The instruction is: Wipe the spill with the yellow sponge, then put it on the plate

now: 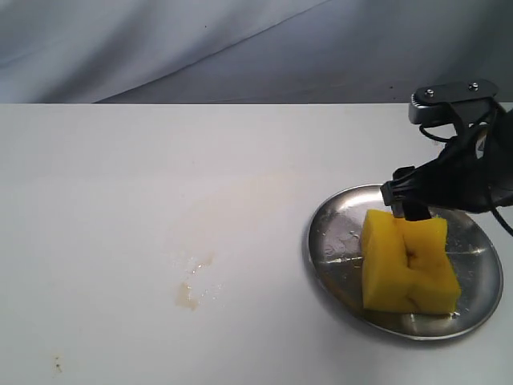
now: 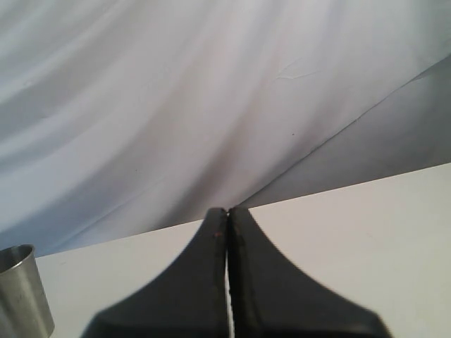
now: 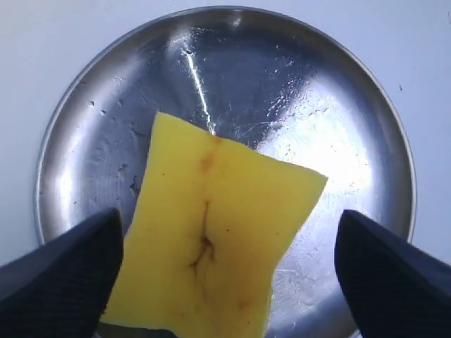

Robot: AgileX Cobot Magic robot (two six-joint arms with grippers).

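Black right gripper jaws spread wide either side of the thick yellow foam sponge, gripping nothing.
Sponge rests on the round silver metal plate on the white table; the small orange-yellow spill lies well left of the plate in the exterior view. Left gripper is clenched empty, a metal cup near it.

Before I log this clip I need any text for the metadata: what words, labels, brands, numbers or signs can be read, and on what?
None: no readable word, number or sign shows in any view.
The plate: bare metal, only whitish specks and glare.
The yellow sponge: only brownish stains and a crack.
The metal cup: plain on the part that shows.
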